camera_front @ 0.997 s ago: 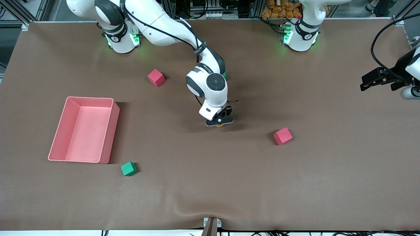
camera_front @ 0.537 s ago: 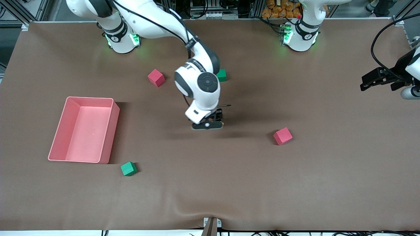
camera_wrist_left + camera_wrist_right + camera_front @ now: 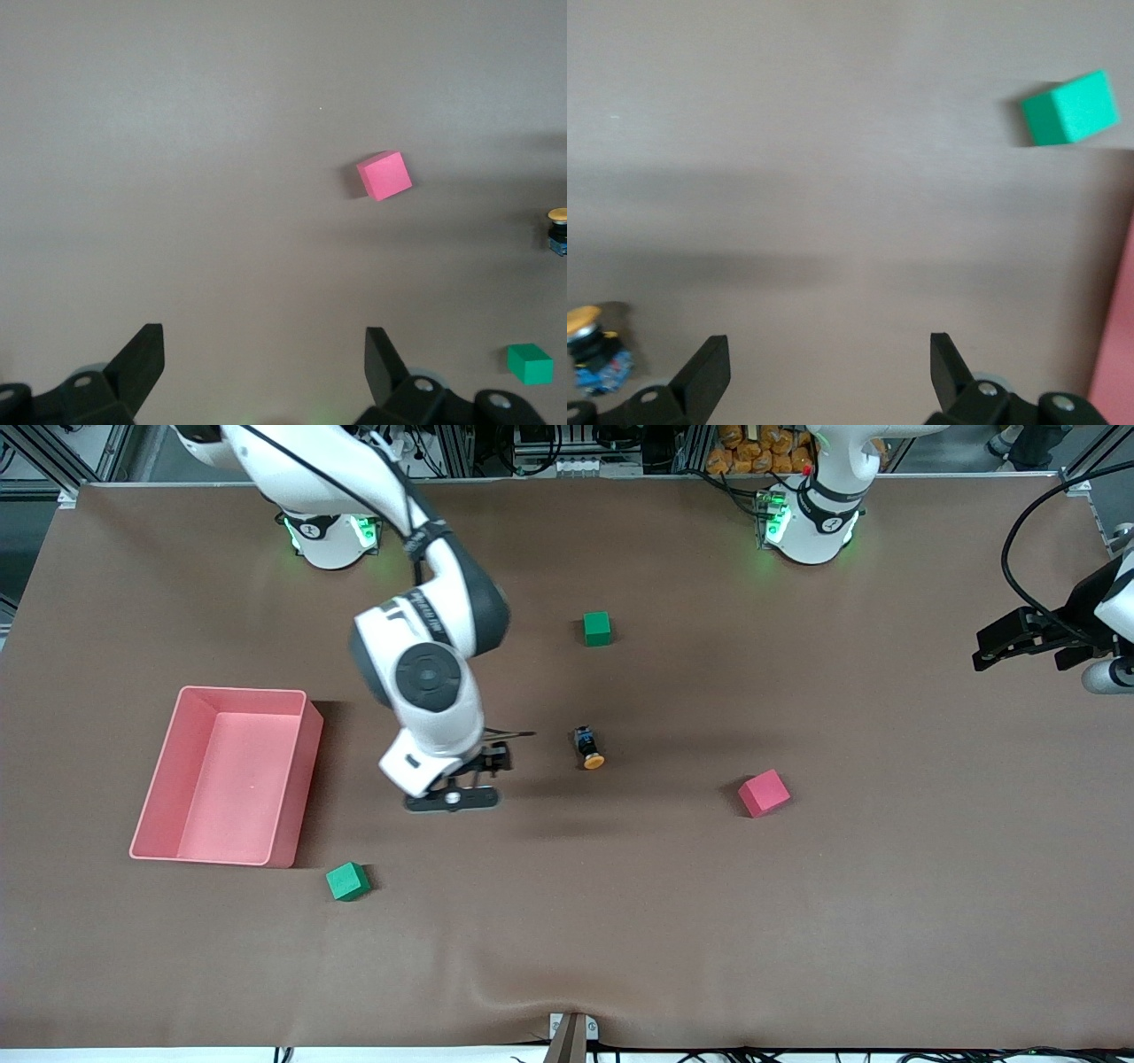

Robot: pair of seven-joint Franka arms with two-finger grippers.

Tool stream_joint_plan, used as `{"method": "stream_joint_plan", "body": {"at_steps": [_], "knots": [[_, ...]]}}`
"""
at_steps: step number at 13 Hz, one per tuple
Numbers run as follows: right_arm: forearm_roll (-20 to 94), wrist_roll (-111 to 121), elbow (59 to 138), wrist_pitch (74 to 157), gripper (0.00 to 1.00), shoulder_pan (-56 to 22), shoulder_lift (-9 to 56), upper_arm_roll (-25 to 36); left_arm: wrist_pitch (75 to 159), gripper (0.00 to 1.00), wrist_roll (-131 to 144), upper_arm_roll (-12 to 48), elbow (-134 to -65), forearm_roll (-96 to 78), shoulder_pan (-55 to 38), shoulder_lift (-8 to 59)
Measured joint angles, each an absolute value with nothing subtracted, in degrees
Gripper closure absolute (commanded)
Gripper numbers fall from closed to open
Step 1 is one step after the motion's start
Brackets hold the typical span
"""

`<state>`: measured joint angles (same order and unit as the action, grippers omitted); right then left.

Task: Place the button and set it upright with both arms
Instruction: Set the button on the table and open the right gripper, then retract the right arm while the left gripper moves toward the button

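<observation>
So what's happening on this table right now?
One of two robot arms is working with a tiny orange-capped button. It lies on its side on the brown table, touched by nothing. The right gripper, fingers open and empty, is over the table between the button and the pink bin. The left gripper waits, open, at its own end of the table. Standing the button upright is not yet done. Red and green foam cubes sit scattered around.

1. We can read no text, label, brand, number or sign in any view.
2. The right arm (image 3: 425,629) carries a small dark marking on its wrist, but we cannot make out its letters.
</observation>
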<state>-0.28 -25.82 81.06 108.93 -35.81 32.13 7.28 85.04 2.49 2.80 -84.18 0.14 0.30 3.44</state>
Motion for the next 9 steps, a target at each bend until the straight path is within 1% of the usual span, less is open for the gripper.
{"method": "stream_joint_plan", "body": {"at_steps": [2,5,6,9], "knots": [[-0.6,-21.9,87.8,108.7,0.0,-31.7,27.4,7.8,85.0,0.0,2.5,2.8,-84.2,0.1,0.3,3.4],[-0.6,-14.8,96.7,109.7,0.0,-22.6,22.1,7.9,85.0,0.0,2.5,2.8,-84.2,0.1,0.3,3.4],[-0.6,-13.6,98.4,110.3,0.0,-20.9,21.0,7.9,85.0,0.0,2.5,2.8,-84.2,0.1,0.3,3.4],[-0.6,-10.0,100.9,110.7,0.0,-20.1,17.8,7.8,85.0,0.0,2.5,2.8,-84.2,0.1,0.3,3.4]]}}
